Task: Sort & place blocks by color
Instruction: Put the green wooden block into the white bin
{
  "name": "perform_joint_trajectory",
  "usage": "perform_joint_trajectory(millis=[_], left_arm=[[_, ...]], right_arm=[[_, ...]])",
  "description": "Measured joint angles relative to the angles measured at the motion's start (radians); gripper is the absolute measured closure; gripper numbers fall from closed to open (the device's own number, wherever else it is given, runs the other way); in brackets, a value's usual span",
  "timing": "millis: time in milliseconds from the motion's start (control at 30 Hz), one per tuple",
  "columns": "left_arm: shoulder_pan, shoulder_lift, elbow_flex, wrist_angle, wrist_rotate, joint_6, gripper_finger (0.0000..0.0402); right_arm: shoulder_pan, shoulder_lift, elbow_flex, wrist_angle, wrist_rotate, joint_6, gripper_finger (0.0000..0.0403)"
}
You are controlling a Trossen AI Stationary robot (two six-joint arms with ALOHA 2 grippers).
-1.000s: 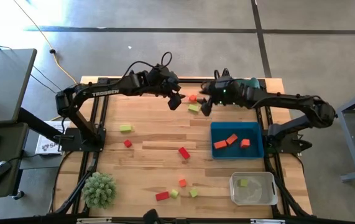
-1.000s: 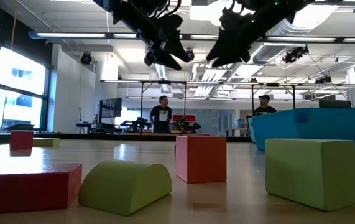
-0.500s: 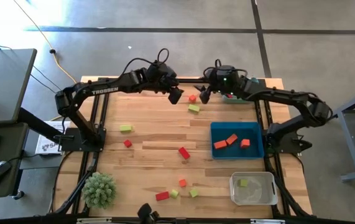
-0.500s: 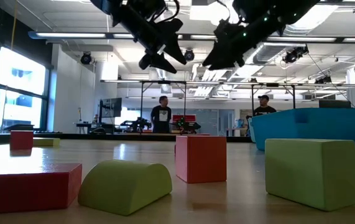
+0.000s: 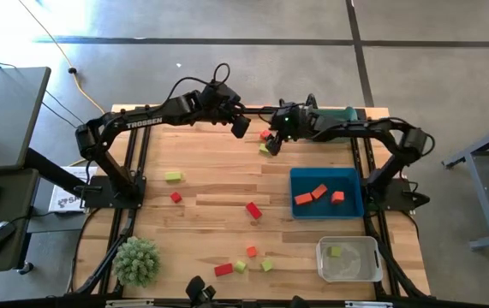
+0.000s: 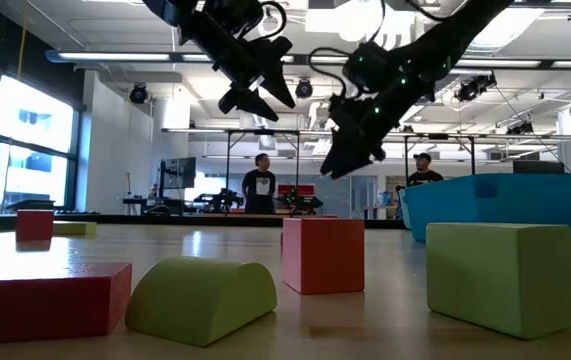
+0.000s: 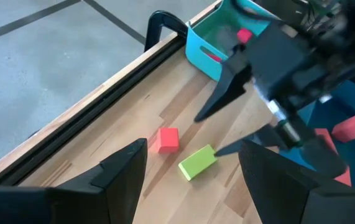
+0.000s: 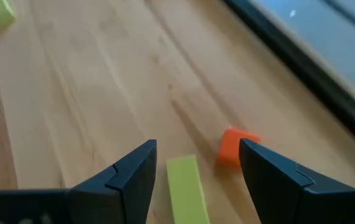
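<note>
wooden surface at its far edge: the right hand (image 5: pixel 269 145), fingers spread wide and holding nothing, hangs over a yellow-green block (image 5: pixel 265 149) beside an orange block (image 5: pixel 265 134). the left hand (image 5: pixel 241 126), also wide and empty, hovers nearby. other blocks (image 5: pixel 253 210) lie scattered; three sit in the blue bin (image 5: pixel 351 193).

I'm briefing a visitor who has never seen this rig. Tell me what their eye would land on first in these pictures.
First, the two dark arms meeting at the table's far edge: the right gripper hangs open over a yellow-green bar with an orange cube beside it, and the left gripper hovers open close by. Next, the blue bin on the right holding orange-red blocks, and the spiky green plant ball at the near left corner.
</note>
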Motion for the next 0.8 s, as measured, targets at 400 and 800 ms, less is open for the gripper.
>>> perform_joint_trajectory(millis=[400,800], left_arm=[[-0.001,0.0,0.0,-0.028,0.001,-0.002,0.0158],[-0.002,0.001,0.0,-0.044,0.003,0.0,0.0158]], right_arm=[[0.005,0.102,-0.001,-0.079,-0.063,-0.106,0.0187],[0.009,0.138,-0.004,-0.05,-0.05,-0.168,0.0187]])
